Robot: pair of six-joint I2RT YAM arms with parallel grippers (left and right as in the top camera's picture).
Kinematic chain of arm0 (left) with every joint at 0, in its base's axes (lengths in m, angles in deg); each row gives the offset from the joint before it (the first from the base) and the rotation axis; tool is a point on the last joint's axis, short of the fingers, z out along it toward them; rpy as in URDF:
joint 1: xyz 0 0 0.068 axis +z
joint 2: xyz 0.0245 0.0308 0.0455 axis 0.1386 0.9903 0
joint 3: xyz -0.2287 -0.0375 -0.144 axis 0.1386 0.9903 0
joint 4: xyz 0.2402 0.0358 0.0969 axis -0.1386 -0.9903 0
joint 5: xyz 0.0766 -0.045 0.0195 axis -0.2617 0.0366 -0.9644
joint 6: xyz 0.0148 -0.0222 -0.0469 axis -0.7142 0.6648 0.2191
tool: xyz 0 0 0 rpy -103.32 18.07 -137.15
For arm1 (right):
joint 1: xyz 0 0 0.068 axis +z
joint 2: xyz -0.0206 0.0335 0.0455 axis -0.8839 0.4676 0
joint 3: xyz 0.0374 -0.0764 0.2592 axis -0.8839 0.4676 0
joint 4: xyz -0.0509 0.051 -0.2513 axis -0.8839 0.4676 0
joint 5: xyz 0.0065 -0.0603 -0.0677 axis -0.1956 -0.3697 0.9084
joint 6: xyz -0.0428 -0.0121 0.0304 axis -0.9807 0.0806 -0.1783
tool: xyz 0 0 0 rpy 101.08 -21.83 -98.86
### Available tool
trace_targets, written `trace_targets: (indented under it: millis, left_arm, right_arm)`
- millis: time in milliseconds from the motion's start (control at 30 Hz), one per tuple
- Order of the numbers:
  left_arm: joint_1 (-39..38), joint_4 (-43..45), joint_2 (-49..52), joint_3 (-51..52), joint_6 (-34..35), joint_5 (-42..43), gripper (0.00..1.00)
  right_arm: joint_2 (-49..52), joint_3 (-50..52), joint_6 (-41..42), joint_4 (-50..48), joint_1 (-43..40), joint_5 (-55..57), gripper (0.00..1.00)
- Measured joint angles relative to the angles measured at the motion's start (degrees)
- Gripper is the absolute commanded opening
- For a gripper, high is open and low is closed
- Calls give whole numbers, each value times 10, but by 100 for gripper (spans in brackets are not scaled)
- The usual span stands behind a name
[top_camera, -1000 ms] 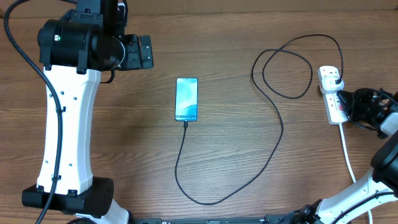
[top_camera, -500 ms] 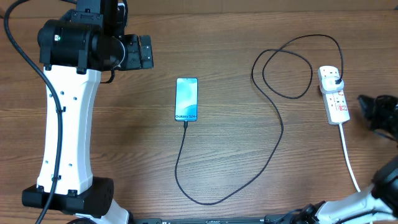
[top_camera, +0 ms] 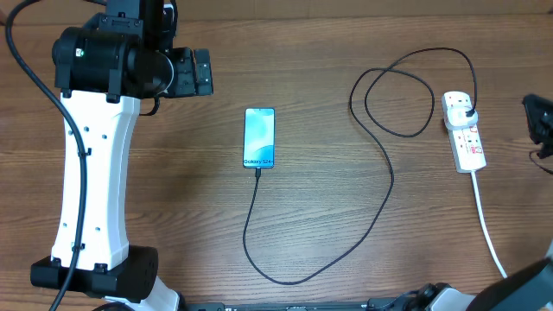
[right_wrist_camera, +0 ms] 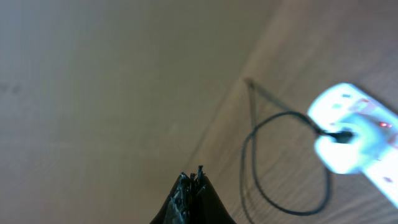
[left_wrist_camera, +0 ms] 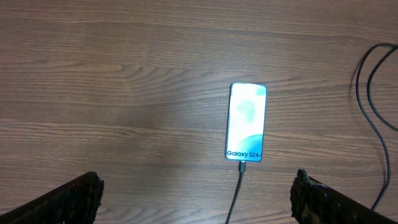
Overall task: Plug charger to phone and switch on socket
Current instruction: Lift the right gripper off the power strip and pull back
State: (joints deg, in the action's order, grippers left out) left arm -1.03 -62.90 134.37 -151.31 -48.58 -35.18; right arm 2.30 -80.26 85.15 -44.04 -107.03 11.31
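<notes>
- socket [top_camera: 464, 130]: white strip on the right side of the table, long axis running near-to-far, slightly tilted; red marks too small to read.
- right gripper [top_camera: 537, 121]: the nearer one, to the socket's right, apart from it; fingers pressed together, holding nothing.
- left gripper [left_wrist_camera: 198, 180]: fingers wide, hanging high to the left of the phone [left_wrist_camera: 247, 122], well apart from the socket.
- charger [top_camera: 392, 173]: tip at the phone's labelled end, plug in the socket's far end.
- writing: "galaxy s24" on the phone.

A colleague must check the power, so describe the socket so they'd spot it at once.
On the wooden table, look right, past the looped black charger cable. The socket lies there: a narrow white strip, white plug at its far end. Red-marked switches and a thick white cord distinguish it.
</notes>
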Motion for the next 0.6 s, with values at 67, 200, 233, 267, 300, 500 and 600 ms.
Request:
trace_targets:
  millis: [67, 200, 233, 267, 300, 500, 600]
  left_arm:
    - [0, 0, 0, 0, 0, 0, 100]
    - [0, 0, 0, 0, 0, 0, 100]
    - [0, 0, 0, 0, 0, 0, 100]
    - [0, 0, 0, 0, 0, 0, 100]
    - [0, 0, 0, 0, 0, 0, 99]
    - [0, 0, 0, 0, 0, 0, 100]
    - [0, 0, 0, 0, 0, 0, 100]
  right_arm:
    - [-38, 0, -2, 4, 20, 14, 4]
    - [-97, 0, -9, 14, 57, 60, 4]
    - [-113, 0, -13, 15, 69, 72, 4]
    - [-128, 0, -17, 18, 81, 82, 4]
    - [-140, 0, -23, 22, 90, 90, 4]
    - [-158, -1, -92, 69, 148, 149, 4]
    - [-154, -1, -135, 75, 181, 171, 4]
